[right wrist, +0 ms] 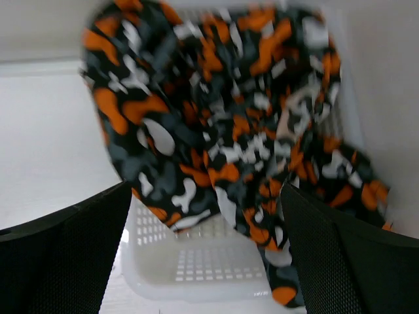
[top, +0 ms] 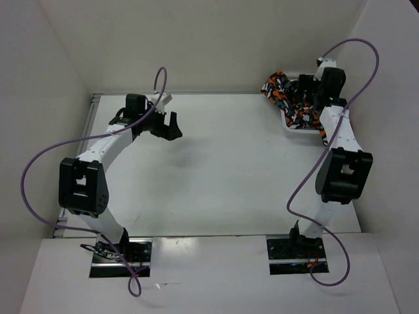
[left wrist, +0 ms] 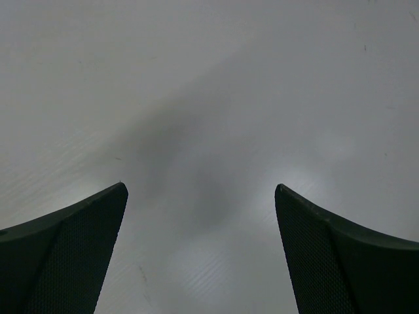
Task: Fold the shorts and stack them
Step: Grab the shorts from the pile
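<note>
Shorts (right wrist: 222,131) printed all over in orange, black, white and grey blobs lie crumpled in the white mesh basket (right wrist: 196,268) at the far right corner of the table (top: 229,170), with some of the cloth spilling over its rim. Close in front of that heap hovers the right gripper (right wrist: 206,186), jaws spread wide with nothing clamped between them, its dark textured fingers (right wrist: 65,255) framing the cloth. Over the far left part of the tabletop, well apart from the basket, hangs the left gripper (left wrist: 201,190), its jaws likewise spread wide and holding nothing.
</note>
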